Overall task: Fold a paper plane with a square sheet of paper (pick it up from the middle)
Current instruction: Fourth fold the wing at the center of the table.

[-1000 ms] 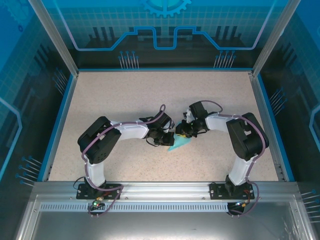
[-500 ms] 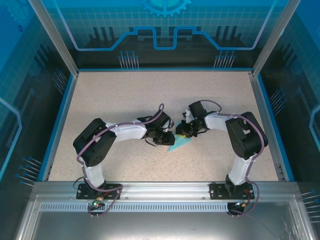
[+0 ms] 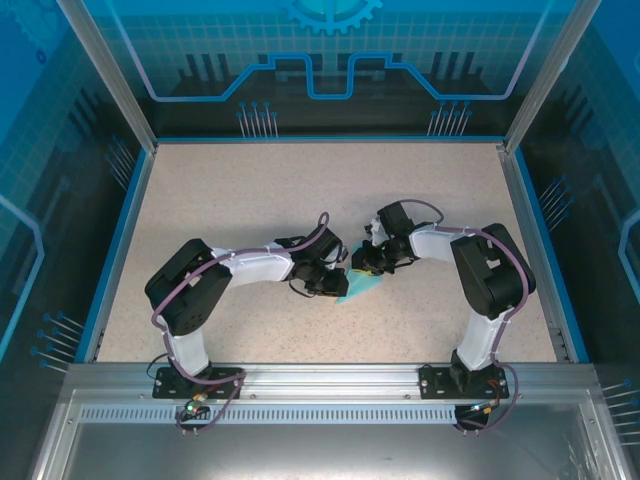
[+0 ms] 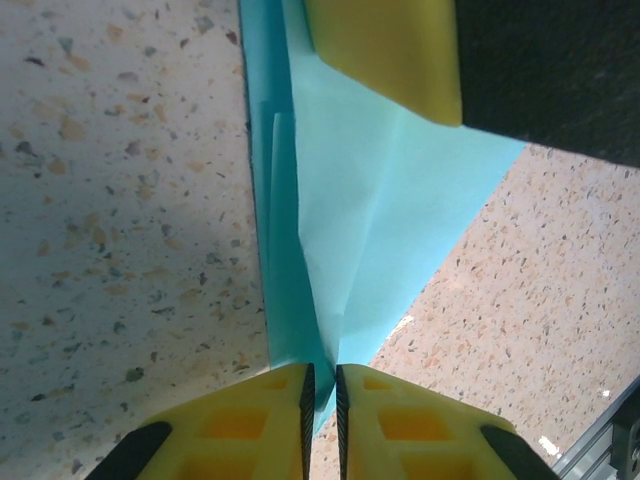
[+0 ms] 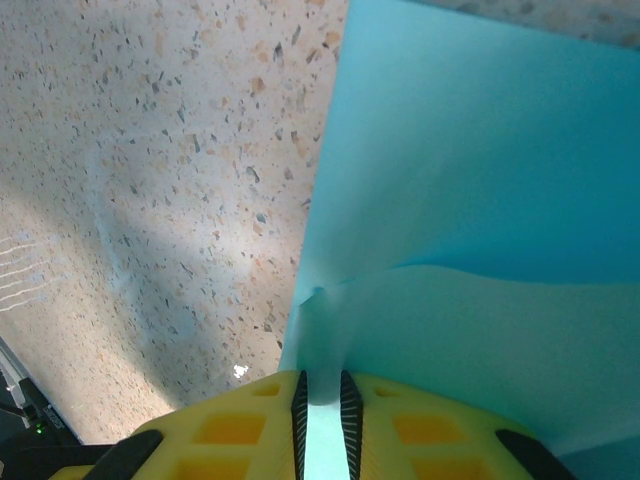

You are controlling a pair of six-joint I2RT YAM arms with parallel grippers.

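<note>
The square sheet of paper (image 3: 364, 288), light blue and folded into a narrow pointed shape with creased layers, lies at the middle of the table between both grippers. My left gripper (image 3: 341, 284) meets it from the left. In the left wrist view its yellow fingers (image 4: 250, 420) are shut on a raised fold of the paper (image 4: 390, 220) at the pointed end. My right gripper (image 3: 363, 268) comes in from the right, and its yellow fingers (image 5: 430, 425) are part open around an upstanding pleat of the paper (image 5: 480, 200). The right gripper's finger (image 4: 390, 50) shows at the top of the left wrist view.
The speckled beige tabletop (image 3: 300, 190) is bordered by a blue rim (image 3: 118, 250) and transparent blue walls. An aluminium rail (image 3: 330, 385) runs along the near edge where both arm bases are bolted.
The left arm's elbow has swung down and left, and its gripper has slid slightly down and right along the paper. The right arm has barely moved.
</note>
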